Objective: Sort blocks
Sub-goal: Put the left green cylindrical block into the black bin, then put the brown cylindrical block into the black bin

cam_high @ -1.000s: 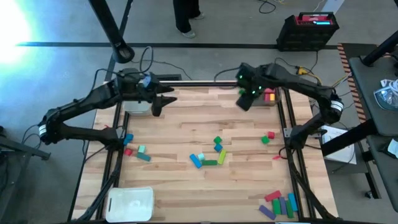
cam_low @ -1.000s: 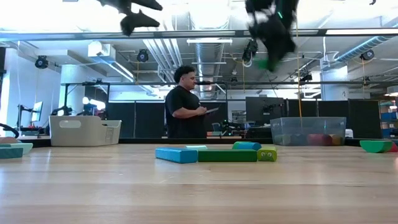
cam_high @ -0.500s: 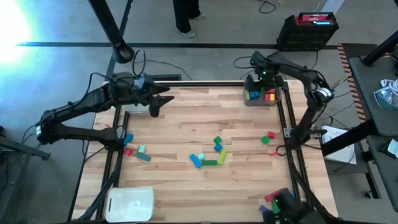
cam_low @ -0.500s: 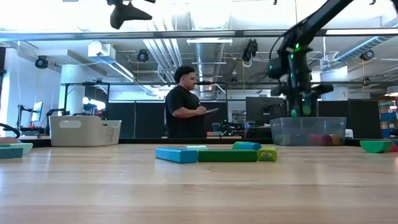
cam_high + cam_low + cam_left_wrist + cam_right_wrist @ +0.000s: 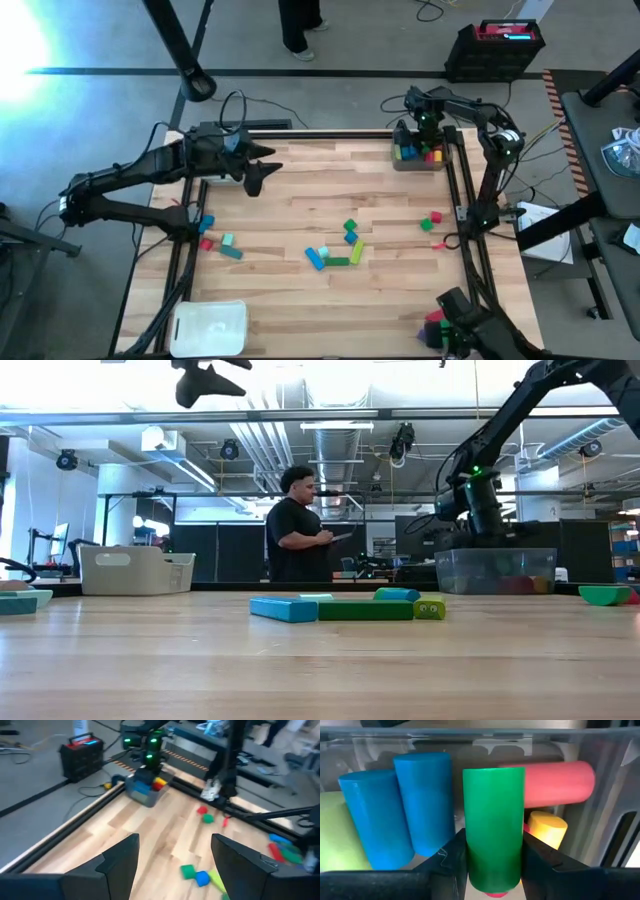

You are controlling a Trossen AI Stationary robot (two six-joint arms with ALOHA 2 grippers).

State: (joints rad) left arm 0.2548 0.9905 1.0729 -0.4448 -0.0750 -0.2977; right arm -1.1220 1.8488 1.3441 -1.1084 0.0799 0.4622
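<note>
Placing step: right gripper [image 5: 492, 865] inside clear bin [image 5: 419, 160], clamped on green cylinder block [image 5: 493, 825] among blue, red, yellow blocks. Next, likely release. Left gripper [image 5: 172, 855] spread, hovering.

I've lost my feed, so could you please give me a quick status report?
Right gripper down in the clear bin, fingers shut on a green cylinder. Left gripper open, raised over the table's far left. Loose blocks mid-table; nothing blocking.

No readable text, label or number anywhere (blocks plain but for a face on one, trays unmarked).
</note>
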